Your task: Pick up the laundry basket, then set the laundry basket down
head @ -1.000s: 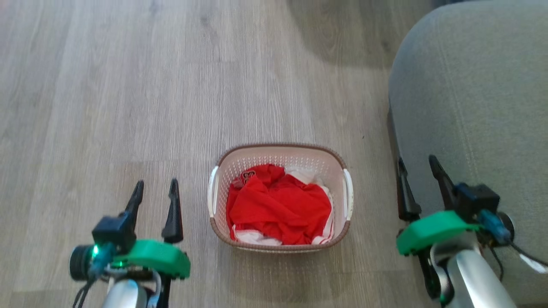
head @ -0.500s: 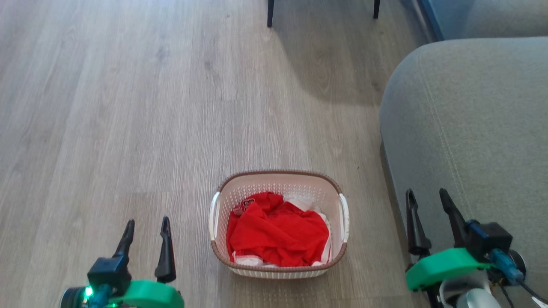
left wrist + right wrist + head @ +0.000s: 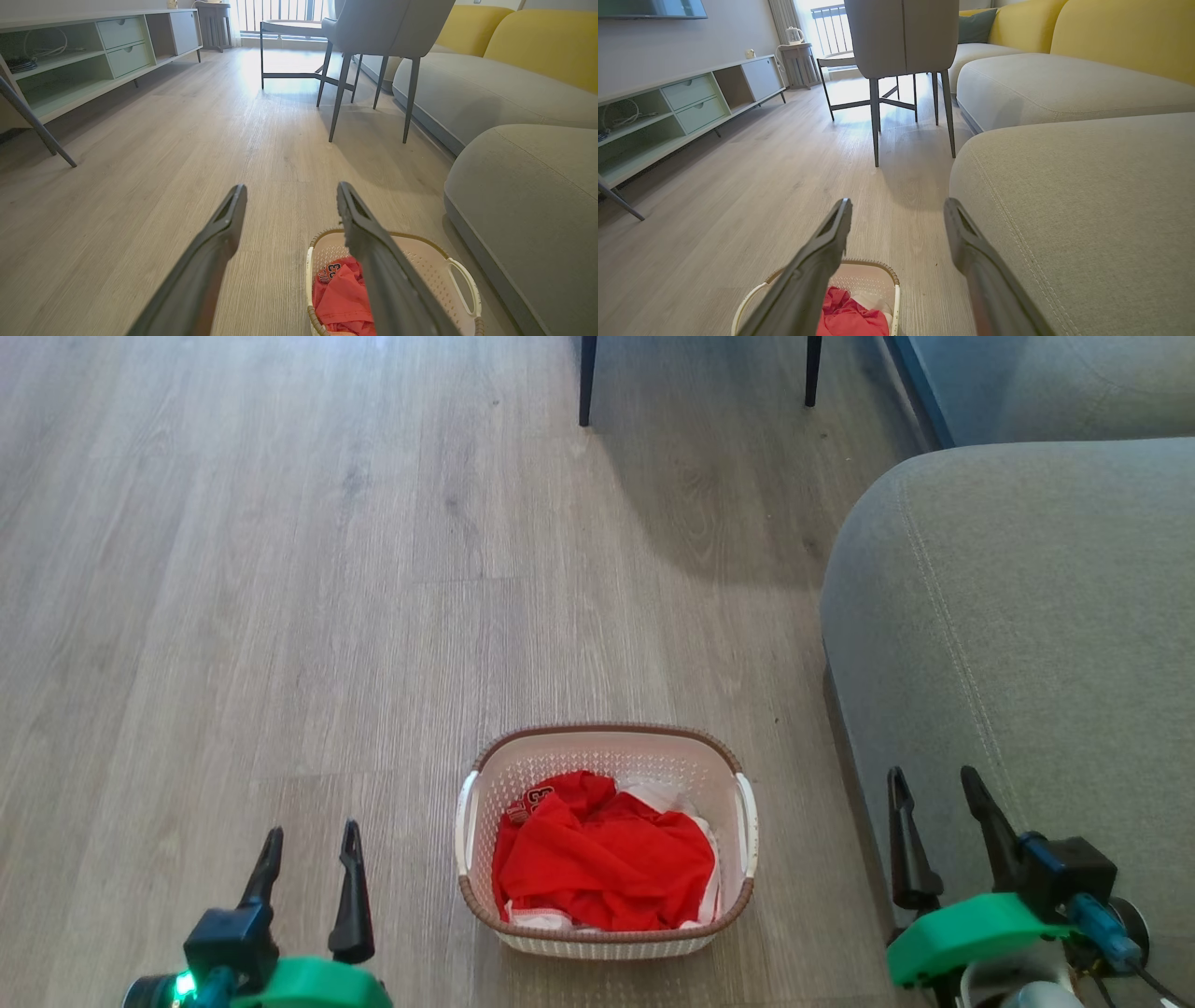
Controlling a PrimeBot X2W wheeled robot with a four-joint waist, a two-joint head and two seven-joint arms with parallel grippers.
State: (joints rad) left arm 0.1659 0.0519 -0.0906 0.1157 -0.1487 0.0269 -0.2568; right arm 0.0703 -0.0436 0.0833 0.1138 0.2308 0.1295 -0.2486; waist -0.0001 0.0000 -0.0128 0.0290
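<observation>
The laundry basket [image 3: 605,938], white perforated plastic with a brown rim and white side handles, stands on the wooden floor with red and white clothes inside. It also shows low in the left wrist view as the basket [image 3: 434,266] and in the right wrist view as the basket [image 3: 873,275]. My left gripper [image 3: 310,840] is open, well to the left of the basket and apart from it. My right gripper [image 3: 936,779] is open too, to the basket's right, over the edge of the grey sofa seat. Nothing is between either pair of fingers.
A grey sofa seat [image 3: 1027,644] rises close to the basket's right side. A chair's dark legs [image 3: 586,383] stand farther ahead, with a small table [image 3: 289,28] behind. A low green cabinet [image 3: 93,56] runs along the left wall. Yellow sofa backs [image 3: 1111,37] are at the right.
The head camera has tilted up, so the whole picture has slid down. Both grippers now show lower in it and stay open. The basket stands in the same place on the floor.
</observation>
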